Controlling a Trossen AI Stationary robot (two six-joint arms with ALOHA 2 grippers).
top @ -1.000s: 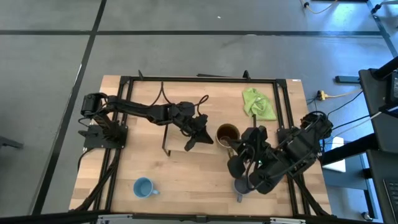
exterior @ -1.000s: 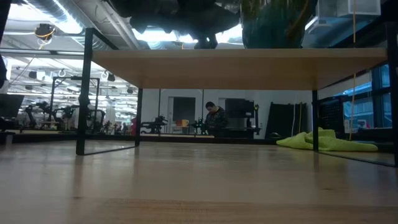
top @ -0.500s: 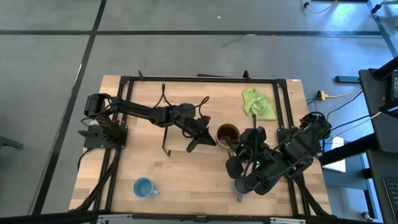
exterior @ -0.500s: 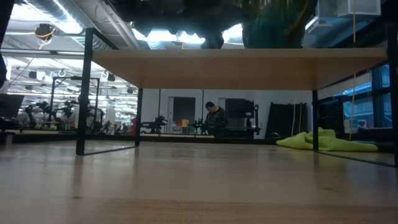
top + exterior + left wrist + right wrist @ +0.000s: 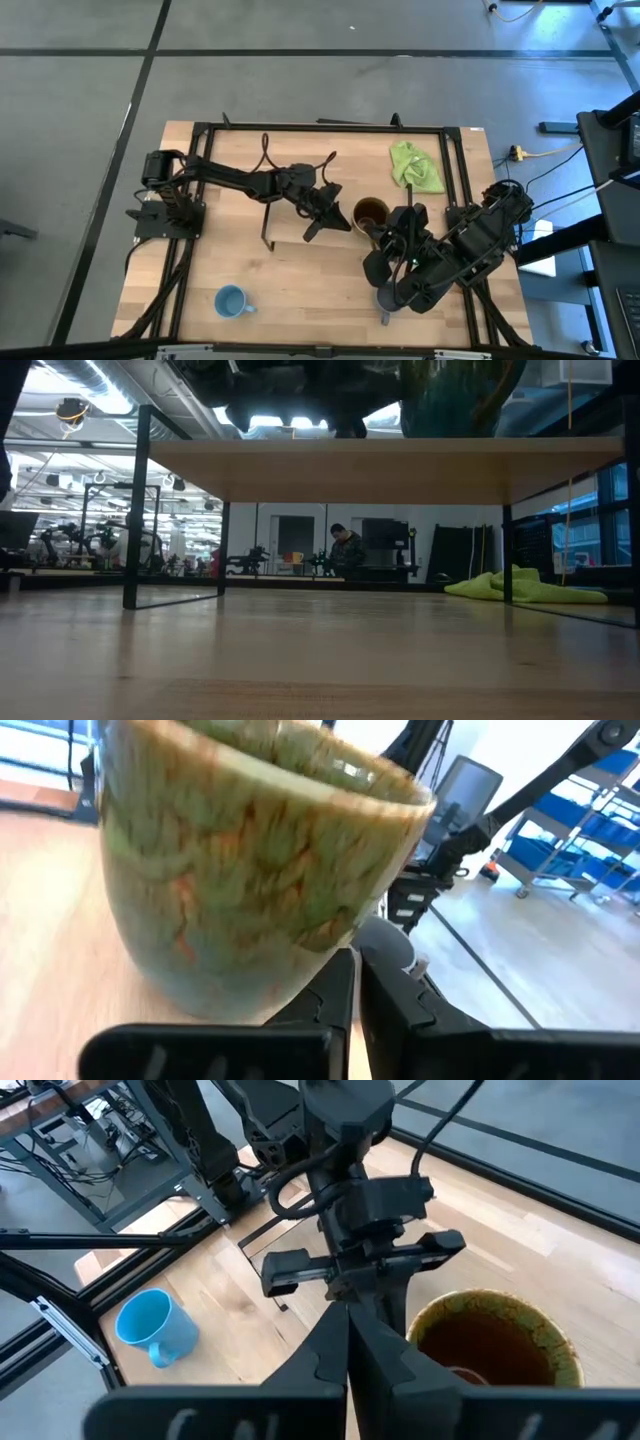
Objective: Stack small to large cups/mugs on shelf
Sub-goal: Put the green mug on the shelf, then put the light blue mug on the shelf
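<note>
Hands meet at the brown mug (image 5: 369,213) on the shelf (image 5: 300,160), centre of the high view: left hand (image 5: 334,211) and right hand (image 5: 376,238) both closed, the left touching its side without gripping, the right hovering above it. A harder push could tip it off; the light blue mug (image 5: 231,301) waits lower left on the tabletop (image 5: 290,290).

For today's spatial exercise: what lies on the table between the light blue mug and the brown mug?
In the high view, only bare wooden table lies between the light blue mug and the brown mug; no other object sits on that stretch.
</note>
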